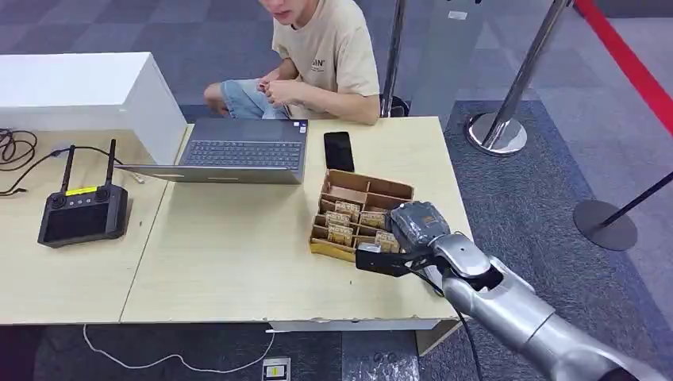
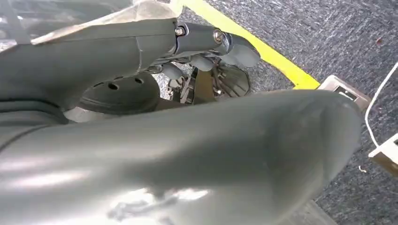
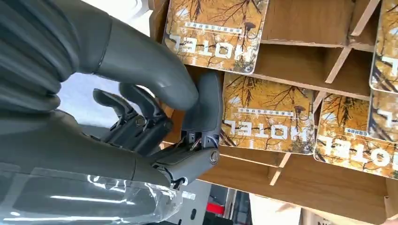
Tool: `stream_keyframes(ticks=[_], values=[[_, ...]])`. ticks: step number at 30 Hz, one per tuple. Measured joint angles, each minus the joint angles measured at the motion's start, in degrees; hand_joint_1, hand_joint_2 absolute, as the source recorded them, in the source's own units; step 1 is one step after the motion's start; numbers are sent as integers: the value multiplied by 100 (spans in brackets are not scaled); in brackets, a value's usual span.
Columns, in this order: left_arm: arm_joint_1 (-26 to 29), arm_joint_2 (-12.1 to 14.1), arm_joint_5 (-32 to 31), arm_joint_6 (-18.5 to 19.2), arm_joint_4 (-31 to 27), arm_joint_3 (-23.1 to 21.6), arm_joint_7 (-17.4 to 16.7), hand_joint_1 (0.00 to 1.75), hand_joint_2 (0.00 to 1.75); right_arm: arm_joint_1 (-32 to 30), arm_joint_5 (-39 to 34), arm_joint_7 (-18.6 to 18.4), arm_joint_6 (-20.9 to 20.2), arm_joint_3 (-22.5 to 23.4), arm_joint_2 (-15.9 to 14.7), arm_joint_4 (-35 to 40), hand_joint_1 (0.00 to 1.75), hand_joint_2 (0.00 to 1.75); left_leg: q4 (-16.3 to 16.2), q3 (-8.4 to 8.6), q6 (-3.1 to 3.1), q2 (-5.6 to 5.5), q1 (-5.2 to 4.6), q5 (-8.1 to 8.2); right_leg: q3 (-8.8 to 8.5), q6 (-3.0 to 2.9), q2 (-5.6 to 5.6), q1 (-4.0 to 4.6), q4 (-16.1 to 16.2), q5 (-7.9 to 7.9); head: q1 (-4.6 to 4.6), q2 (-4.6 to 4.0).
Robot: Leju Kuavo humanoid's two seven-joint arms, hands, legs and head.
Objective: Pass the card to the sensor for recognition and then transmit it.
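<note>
A brown cardboard organizer stands near the table's right edge, with several yellow "HOTEL" cards upright in its compartments. My right hand is at the organizer's near right corner. In the right wrist view, its forefinger lies against the edge of one card, which stands in its compartment. The thumb rests on that finger and the other fingers are curled back. I cannot tell whether the card is pinched. A flat black phone-like device lies beyond the organizer. My left hand hangs over the carpet, holding nothing.
An open laptop sits at the table's far side with a person seated behind it. A black handheld controller and a white box are on the left. Stanchion bases stand on the carpet to the right.
</note>
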State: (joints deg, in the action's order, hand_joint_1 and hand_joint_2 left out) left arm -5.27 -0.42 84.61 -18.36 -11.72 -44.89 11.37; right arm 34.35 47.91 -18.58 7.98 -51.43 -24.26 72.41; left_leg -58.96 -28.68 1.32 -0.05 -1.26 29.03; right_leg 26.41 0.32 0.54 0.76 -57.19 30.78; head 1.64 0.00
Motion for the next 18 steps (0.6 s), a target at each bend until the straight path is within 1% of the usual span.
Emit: stream_keyframes(ticks=[9, 10, 11, 12, 13, 18], values=[[0, -2, 0, -2, 0, 0, 2, 0, 0, 3, 2, 44, 28, 0, 0, -26, 175, 175, 0, 0, 0, 0, 0, 0, 0, 0, 0, 0, 0, 0, 0, 0], [0, -2, 0, 0, 0, 0, 2, 0, 0, 2, 9, 55, 46, 0, 2, -28, 168, 175, 1, -1, 0, 0, 0, 0, 0, 0, 0, 0, 0, 0, 0, 0], [0, -2, 0, 0, 0, 0, 2, 0, 0, 2, 13, 57, 74, 0, 2, -37, 133, 175, 1, -1, 0, 0, 0, 0, 0, 0, 0, 0, 0, 0, 0, 0], [0, -2, 0, 0, 0, 0, 2, 0, 0, 2, 13, 57, 98, 0, 2, -50, 75, 175, 1, -1, 0, -1, 0, 0, 0, 0, 0, 0, 0, 0, 0, 0], [0, -2, 0, 0, 0, 0, 2, 0, 0, 0, 22, 57, 140, 0, 2, -59, 0, 175, 0, -1, 0, -1, 0, 0, 0, 0, 0, 0, 0, 0, 2, 0], [0, -2, 22, -2, 0, 0, 4, 0, 0, -1, 301, -30, 424, 35, 2, -59, 0, 175, 0, -1, 0, 0, 0, 0, 1, 0, 0, 0, 0, 0, 2, 0]])
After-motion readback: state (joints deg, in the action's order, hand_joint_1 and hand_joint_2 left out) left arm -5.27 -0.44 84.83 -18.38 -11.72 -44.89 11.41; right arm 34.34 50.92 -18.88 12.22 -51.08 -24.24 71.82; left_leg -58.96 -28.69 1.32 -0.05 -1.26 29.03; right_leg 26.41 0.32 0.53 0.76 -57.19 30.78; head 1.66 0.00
